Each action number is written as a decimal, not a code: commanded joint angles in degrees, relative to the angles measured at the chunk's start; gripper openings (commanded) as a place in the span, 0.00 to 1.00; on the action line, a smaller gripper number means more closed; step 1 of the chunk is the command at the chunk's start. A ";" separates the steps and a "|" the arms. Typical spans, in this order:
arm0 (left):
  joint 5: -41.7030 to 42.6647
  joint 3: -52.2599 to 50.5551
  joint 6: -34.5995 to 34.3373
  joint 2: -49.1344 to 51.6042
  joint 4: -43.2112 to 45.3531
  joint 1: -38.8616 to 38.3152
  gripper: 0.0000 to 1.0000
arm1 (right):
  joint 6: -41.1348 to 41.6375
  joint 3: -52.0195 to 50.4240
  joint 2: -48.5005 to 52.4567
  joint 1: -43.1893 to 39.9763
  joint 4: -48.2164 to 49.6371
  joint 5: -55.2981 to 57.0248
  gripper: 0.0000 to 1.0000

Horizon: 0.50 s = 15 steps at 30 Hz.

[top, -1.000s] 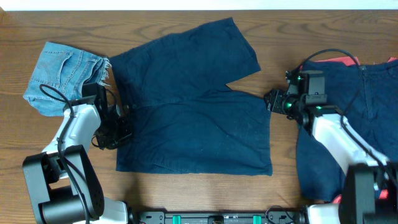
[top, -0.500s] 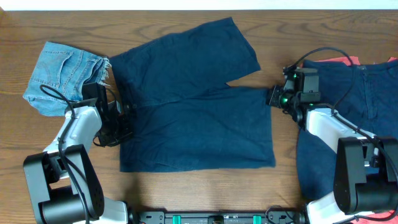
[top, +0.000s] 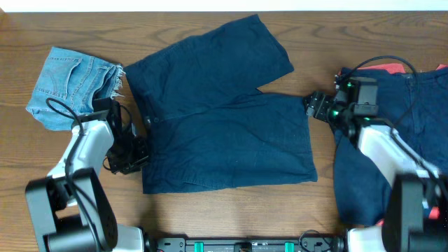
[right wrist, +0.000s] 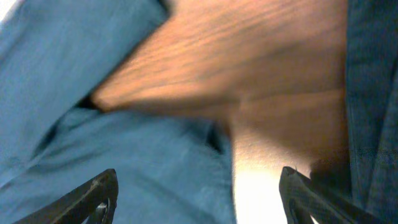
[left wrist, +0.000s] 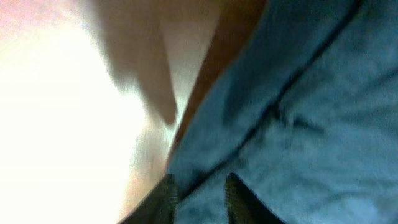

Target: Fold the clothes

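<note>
A dark navy pair of shorts lies spread flat mid-table, waistband to the left, legs to the right. My left gripper is at the waistband's left edge. In the left wrist view its fingers are slightly apart with navy cloth lying beyond them. My right gripper is at the top right corner of the near leg. In the right wrist view its fingers are wide apart, straddling the hem and bare wood. The light-blue denim shorts lie folded at the far left.
Another dark navy garment lies heaped at the right edge under the right arm, with coral-red cloth showing behind it. The table's far edge runs along the top.
The navy shorts have slid right and turned slightly; the near leg's hem is now further right. My right gripper has moved a little right. My left gripper has stayed at the waistband.
</note>
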 commanded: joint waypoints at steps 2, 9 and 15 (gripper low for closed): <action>-0.48 1.73 0.37 -2.58 -3.76 0.20 0.37 | -2.58 0.63 -10.58 -0.15 -8.72 -4.04 0.82; -0.48 -3.58 -2.51 -2.47 -2.43 0.20 0.51 | -1.84 0.63 -17.29 -0.15 -28.70 -4.04 0.82; -0.50 -10.19 -8.31 -2.45 3.89 0.20 0.54 | -1.90 0.61 -16.20 -0.15 -38.42 -3.82 0.81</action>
